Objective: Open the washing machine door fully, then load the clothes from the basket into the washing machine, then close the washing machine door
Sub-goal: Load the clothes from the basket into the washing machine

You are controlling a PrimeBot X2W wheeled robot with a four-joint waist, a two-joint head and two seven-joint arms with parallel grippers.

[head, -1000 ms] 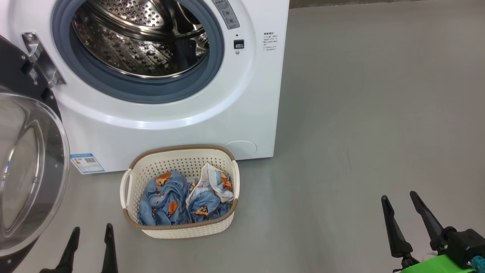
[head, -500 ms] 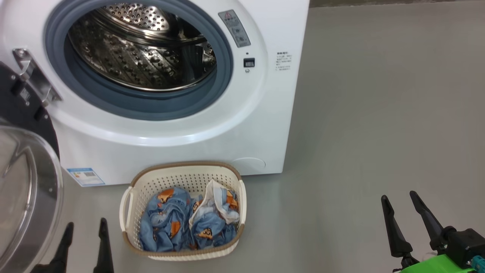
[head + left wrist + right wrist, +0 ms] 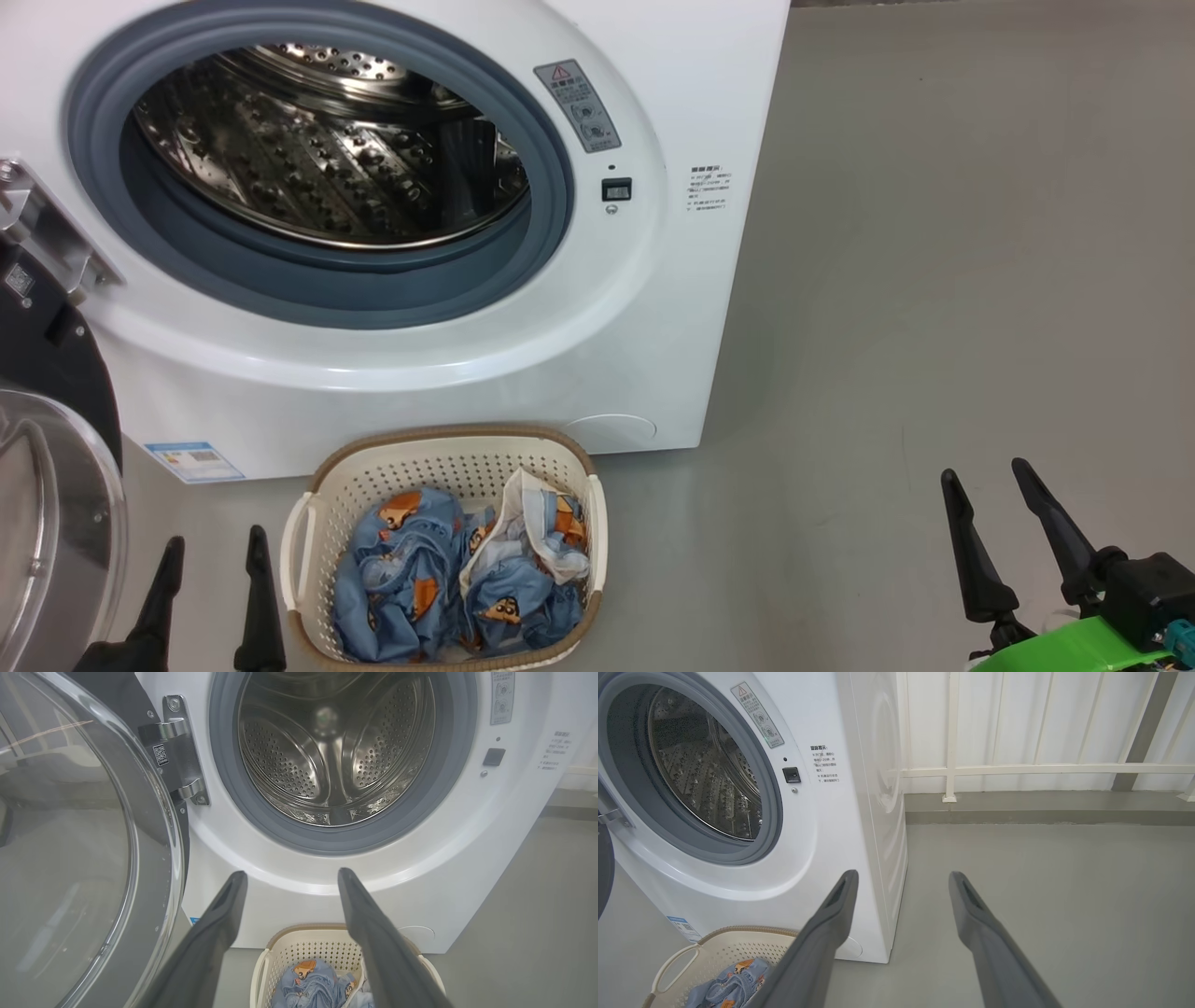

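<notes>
The white washing machine [image 3: 523, 373] stands with its steel drum [image 3: 317, 159] exposed. Its black washing machine door [image 3: 47, 485] with the glass bowl hangs swung out at the far left [image 3: 79, 849]. On the floor in front of the machine sits the cream basket [image 3: 448, 457], holding the clothes [image 3: 448, 579], a blue bundle with orange figures. My left gripper [image 3: 215, 546] is open just left of the basket, holding nothing. Far to the right over bare floor, my right gripper [image 3: 985, 471] is open and empty too. The basket's rim [image 3: 733, 933] appears low in the right wrist view.
Grey floor [image 3: 934, 280] stretches to the right of the machine. A white railing and wall [image 3: 1017, 767] stand behind it, above a low kerb. A small blue sticker [image 3: 194, 460] marks the machine's lower left front.
The head camera has shifted, so the machine and basket sit lower and larger in the picture. Both grippers keep their places and stay open.
</notes>
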